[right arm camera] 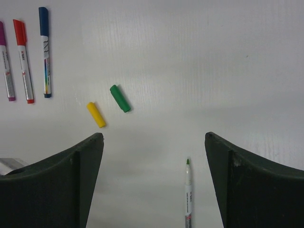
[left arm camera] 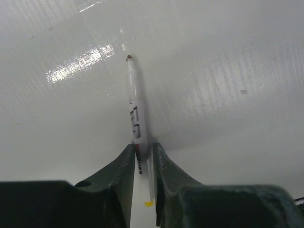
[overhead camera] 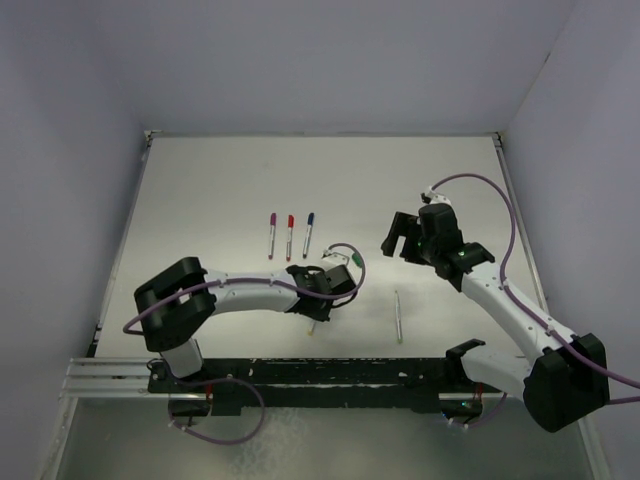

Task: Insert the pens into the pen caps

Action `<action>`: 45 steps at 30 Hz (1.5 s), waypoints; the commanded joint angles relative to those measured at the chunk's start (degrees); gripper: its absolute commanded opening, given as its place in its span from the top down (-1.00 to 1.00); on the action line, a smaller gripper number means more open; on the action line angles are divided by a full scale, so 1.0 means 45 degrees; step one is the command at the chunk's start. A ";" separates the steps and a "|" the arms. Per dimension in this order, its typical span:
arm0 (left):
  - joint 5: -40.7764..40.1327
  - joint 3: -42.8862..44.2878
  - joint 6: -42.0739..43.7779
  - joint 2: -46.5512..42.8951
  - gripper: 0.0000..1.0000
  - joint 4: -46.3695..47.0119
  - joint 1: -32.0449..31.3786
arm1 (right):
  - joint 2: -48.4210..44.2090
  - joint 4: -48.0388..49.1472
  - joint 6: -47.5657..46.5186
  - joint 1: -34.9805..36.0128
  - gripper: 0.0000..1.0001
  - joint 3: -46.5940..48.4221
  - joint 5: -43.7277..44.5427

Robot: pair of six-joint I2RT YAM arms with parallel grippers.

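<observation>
Open table [right arm camera: 199,71] around green-tipped pen [right arm camera: 188,192]; yellow cap [right arm camera: 96,114], green cap [right arm camera: 120,98] close together.

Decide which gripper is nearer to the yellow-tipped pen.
Left. The left gripper clasps the yellow-tipped pen between its fingers. The right gripper hangs open well off to that pen's right, nearer the green-tipped pen.

The white table [overhead camera: 200,200] is carrying three capped white pens [right arm camera: 23,61] in a row, a stubby yellow plastic cap [right arm camera: 96,114] beside a stubby green plastic cap [right arm camera: 120,98], and an uncapped green-tipped white pen [right arm camera: 188,199].
</observation>
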 commanded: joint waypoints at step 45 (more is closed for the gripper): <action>0.2553 -0.2293 -0.0547 0.1503 0.77 -0.0776 -0.0655 | 0.2979 0.0068 -0.2531 -0.0011 -0.30 0.2507 -0.3223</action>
